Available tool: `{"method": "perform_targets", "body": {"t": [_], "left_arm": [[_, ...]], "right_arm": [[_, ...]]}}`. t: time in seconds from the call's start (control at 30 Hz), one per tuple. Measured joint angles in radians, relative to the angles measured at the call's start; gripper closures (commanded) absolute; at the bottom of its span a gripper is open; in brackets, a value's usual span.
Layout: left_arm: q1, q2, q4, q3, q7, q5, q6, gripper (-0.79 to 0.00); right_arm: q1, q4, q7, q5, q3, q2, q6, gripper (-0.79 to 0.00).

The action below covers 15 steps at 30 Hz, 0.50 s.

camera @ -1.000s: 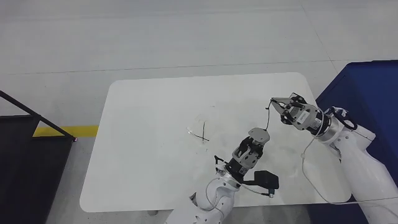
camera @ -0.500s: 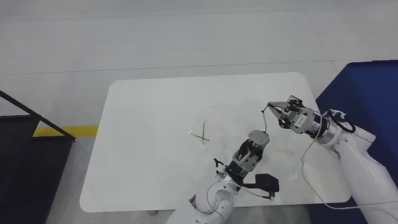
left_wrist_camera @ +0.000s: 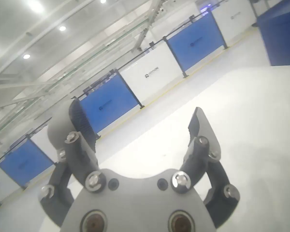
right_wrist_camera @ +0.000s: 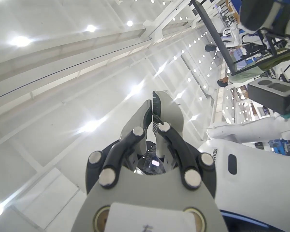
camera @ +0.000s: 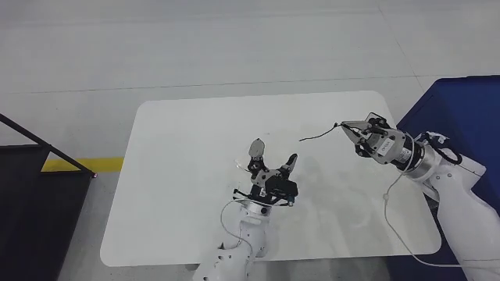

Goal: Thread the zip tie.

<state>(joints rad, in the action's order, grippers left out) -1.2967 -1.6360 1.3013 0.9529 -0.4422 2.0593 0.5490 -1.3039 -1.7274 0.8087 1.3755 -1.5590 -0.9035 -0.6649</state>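
Right gripper clamped on the zip tie, left gripper wide open over the bench.
Top view first: the right gripper (camera: 348,127) sits over the right part of the white bench (camera: 180,203), pads together on one end of the black zip tie (camera: 319,133). The tie sticks out from the pads toward the middle of the bench, slightly curved. The left gripper (camera: 273,156) is over the bench's middle, fingers spread, nothing between them. Over to the left wrist view: the left gripper (left_wrist_camera: 136,108) shows both fingers far apart, with bare white bench (left_wrist_camera: 256,102) beyond them. And the right wrist view: the right gripper (right_wrist_camera: 152,100) has its pads pressed together, with a thin dark strip of the zip tie (right_wrist_camera: 158,120) nipped between them.
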Motion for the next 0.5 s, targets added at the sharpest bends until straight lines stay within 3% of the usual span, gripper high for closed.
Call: {"method": "perform_targets", "body": {"t": [0.13,0.4,0.5], "left_arm": [[-0.077,0.030,0.125,0.094,-0.074,-0.013,-0.050,-0.785],[-0.343,0.109,0.515,0.283,-0.214,0.045,-0.416,-0.785],[-0.407,0.123,0.616,0.332,-0.227,0.038,-0.496,-0.785]], "right_arm": [[0.002,-0.001,-0.007,-0.011,0.009,-0.001,0.007,0.000],[0.001,0.000,-0.007,-0.010,0.008,-0.001,0.007,0.000],[0.001,0.000,-0.007,-0.010,0.008,-0.001,0.007,0.000]]}}
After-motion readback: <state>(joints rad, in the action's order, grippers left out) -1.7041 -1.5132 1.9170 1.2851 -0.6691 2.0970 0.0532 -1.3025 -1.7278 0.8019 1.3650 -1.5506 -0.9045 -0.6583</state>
